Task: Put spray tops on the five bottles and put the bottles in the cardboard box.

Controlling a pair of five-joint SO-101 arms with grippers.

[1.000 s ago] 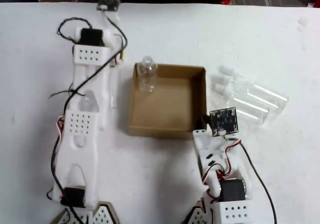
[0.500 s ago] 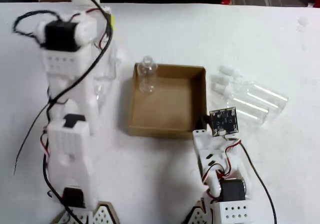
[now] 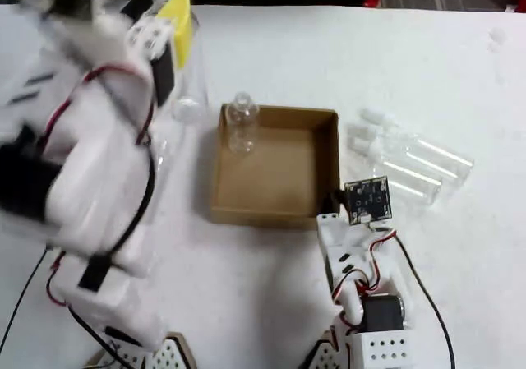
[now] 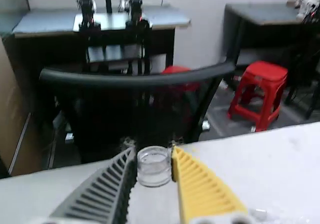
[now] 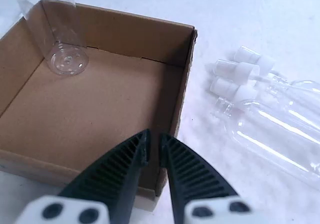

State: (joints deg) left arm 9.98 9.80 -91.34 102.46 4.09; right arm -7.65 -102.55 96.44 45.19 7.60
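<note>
Left wrist view: left end effector (image 4: 153, 160) clamped on the neck of a clear bottle (image 4: 154, 168), held above the desk (image 3: 288, 48), mouth open, likely awaiting its top. Right end effector (image 5: 154, 146) together, empty, over the cardboard box (image 5: 125, 32); upright bottle (image 5: 62, 44) inside, topless bottles (image 5: 260, 109) and loose spray tops beside.

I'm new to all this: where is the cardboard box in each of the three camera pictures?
High view: the cardboard box sits mid-table, between the two arms.
Right wrist view: it lies just beyond the right tool.
Left wrist view: aimed off the table at a chair; the left tool grips a topless bottle.
Shared landmark: the clear bottle in the box's corner.
</note>
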